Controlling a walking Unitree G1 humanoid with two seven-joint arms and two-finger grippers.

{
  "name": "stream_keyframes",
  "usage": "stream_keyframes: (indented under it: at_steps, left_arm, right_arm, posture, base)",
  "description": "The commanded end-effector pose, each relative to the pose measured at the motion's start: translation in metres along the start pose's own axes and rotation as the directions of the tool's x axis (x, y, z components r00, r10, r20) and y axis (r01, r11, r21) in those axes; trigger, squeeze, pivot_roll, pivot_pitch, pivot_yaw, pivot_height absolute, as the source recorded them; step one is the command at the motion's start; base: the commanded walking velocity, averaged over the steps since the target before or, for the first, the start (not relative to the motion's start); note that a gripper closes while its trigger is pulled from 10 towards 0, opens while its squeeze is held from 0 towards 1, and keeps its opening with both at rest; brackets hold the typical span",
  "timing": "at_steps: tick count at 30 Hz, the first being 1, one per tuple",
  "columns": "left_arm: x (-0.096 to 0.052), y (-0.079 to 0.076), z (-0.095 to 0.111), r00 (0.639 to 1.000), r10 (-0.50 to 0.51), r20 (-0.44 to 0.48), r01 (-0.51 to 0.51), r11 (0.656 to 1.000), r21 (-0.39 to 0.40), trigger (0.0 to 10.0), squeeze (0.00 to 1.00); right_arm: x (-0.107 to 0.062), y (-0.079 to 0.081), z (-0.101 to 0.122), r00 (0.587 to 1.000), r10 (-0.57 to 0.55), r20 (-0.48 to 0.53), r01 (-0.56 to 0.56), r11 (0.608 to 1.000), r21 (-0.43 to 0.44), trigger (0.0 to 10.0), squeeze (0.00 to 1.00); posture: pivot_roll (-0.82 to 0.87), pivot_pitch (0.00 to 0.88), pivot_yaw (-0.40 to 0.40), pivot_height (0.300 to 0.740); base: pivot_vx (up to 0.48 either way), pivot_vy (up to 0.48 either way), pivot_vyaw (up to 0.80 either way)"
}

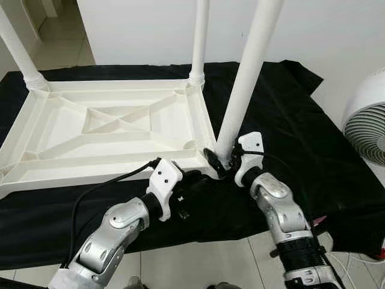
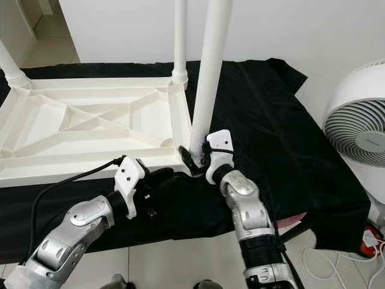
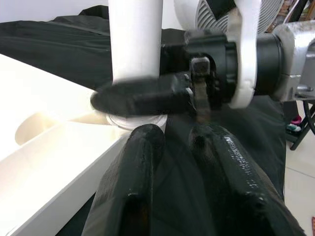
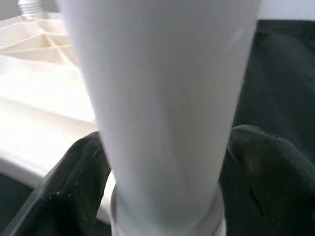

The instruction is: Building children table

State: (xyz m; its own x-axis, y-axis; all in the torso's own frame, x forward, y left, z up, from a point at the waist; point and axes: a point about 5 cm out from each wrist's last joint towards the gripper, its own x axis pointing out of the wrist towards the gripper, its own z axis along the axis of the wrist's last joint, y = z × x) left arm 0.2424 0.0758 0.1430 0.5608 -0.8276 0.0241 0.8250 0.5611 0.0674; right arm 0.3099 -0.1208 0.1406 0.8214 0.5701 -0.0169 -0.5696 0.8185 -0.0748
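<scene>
While you look down, black cloth [image 1: 289, 120] covers the low surface, wrinkled and matte, with pale floor tiles [image 1: 198, 265] near you, a white wall [image 1: 138, 30] far and a round white fan [image 1: 367, 123] at right. On the cloth lies the upturned white plastic tabletop [image 1: 108, 129], ribbed underneath; smooth tapered legs stand at its far-left [image 1: 18, 51] and far-right [image 1: 200, 36] corners. Your right gripper [image 1: 224, 161] is clamped on the near-right leg [image 1: 249, 78] just above its socket. Your left gripper [image 1: 194, 180] rests just left of it, fingers [image 3: 142, 162] close together, holding nothing.
</scene>
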Motion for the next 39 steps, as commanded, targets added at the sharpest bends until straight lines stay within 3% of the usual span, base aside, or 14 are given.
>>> stream_keyframes:
  at_steps: [1,3,6,12,17,18,19,20,21,30,31,32,33,39]
  left_arm:
    - [-0.001,-0.001,-0.002,0.997,-0.074,-0.017,0.074,0.997,-0.005,10.0,0.00]
    - [-0.001,-0.001,-0.001,0.997,-0.076,-0.017,0.076,0.997,-0.001,10.0,0.00]
    - [-0.001,-0.001,-0.001,0.997,-0.076,-0.017,0.076,0.997,-0.001,10.0,0.00]
    - [0.002,0.002,0.002,0.996,-0.083,-0.014,0.084,0.996,0.009,10.0,0.00]
    - [0.002,0.003,0.002,0.996,-0.085,-0.014,0.085,0.996,0.012,10.0,0.00]
    - [0.002,0.003,0.002,0.996,-0.086,-0.014,0.086,0.996,0.013,10.0,0.00]
    - [0.002,0.003,0.002,0.996,-0.086,-0.015,0.086,0.996,0.014,10.0,0.00]
    - [0.002,0.003,0.002,0.996,-0.086,-0.015,0.086,0.996,0.014,10.0,0.00]
    - [0.002,0.004,0.002,0.996,-0.086,-0.015,0.086,0.996,0.016,10.0,0.00]
    - [0.001,0.005,0.003,0.996,-0.085,-0.015,0.085,0.996,0.020,10.0,0.00]
    - [0.002,0.004,0.004,0.996,-0.086,-0.014,0.086,0.996,0.020,10.0,0.00]
    - [0.002,0.004,0.004,0.996,-0.086,-0.014,0.086,0.996,0.020,10.0,0.00]
    - [0.002,0.004,0.004,0.996,-0.087,-0.012,0.087,0.996,0.020,10.0,0.00]
    - [0.002,0.002,0.004,0.996,-0.091,-0.010,0.091,0.996,0.016,10.0,0.00]
  right_arm:
    - [0.001,0.001,0.001,0.996,0.089,0.007,-0.088,0.996,-0.033,10.0,0.00]
    - [0.001,-0.005,0.003,0.988,0.152,0.007,-0.151,0.986,-0.077,10.0,0.00]
    - [0.002,-0.006,0.004,0.987,0.160,0.007,-0.159,0.984,-0.084,10.0,0.00]
    - [0.020,-0.016,0.006,0.956,0.290,-0.032,-0.292,0.946,-0.140,10.0,0.00]
    - [0.022,-0.018,0.004,0.950,0.308,-0.053,-0.313,0.937,-0.156,10.0,0.00]
    - [0.023,-0.019,0.002,0.946,0.318,-0.067,-0.325,0.933,-0.156,4.8,0.00]
    - [0.024,-0.019,-0.001,0.941,0.329,-0.082,-0.339,0.928,-0.155,3.0,0.00]
    - [0.024,-0.019,-0.001,0.941,0.329,-0.082,-0.339,0.928,-0.155,3.0,0.00]
    - [0.024,-0.019,-0.005,0.935,0.342,-0.094,-0.353,0.923,-0.150,0.0,0.00]
    - [0.023,-0.023,-0.011,0.926,0.365,-0.098,-0.376,0.915,-0.145,0.0,0.00]
    - [0.023,-0.026,-0.009,0.935,0.341,-0.093,-0.352,0.924,-0.150,3.1,0.00]
    - [0.023,-0.026,-0.009,0.935,0.341,-0.093,-0.352,0.924,-0.150,3.1,0.00]
    - [0.024,-0.028,-0.008,0.946,0.313,-0.086,-0.323,0.935,-0.148,10.0,0.00]
    - [0.025,-0.031,-0.010,0.979,0.188,-0.079,-0.198,0.968,-0.152,10.0,0.00]
  posture:
    - [-0.03,0.065,-0.003,0.740]
    - [-0.03,0.065,-0.003,0.740]
    - [-0.03,0.065,-0.003,0.740]
    - [-0.03,0.054,0.016,0.740]
    - [-0.03,0.054,0.016,0.740]
    - [-0.03,0.054,0.016,0.740]
    - [-0.02,0.049,0.019,0.740]
    - [-0.02,0.049,0.019,0.740]
    - [-0.02,0.049,0.019,0.740]
    - [-0.02,0.049,0.021,0.740]
    - [-0.03,0.052,0.023,0.740]
    - [-0.03,0.052,0.023,0.740]
    - [-0.03,0.052,0.023,0.740]
    - [-0.03,0.064,0.019,0.740]
  base:
    - [0.000,0.000,0.00]
    - [0.000,0.000,0.00]
    - [0.000,0.000,0.00]
    - [0.000,0.000,0.00]
    - [0.000,0.000,0.00]
    - [0.000,0.000,0.00]
    - [0.000,0.000,0.00]
    - [0.000,0.000,0.00]
    - [0.000,0.000,0.00]
    - [0.000,0.000,0.00]
    - [0.000,0.000,0.00]
    - [0.000,0.000,0.00]
    - [0.000,0.000,0.00]
    - [0.000,0.000,0.00]
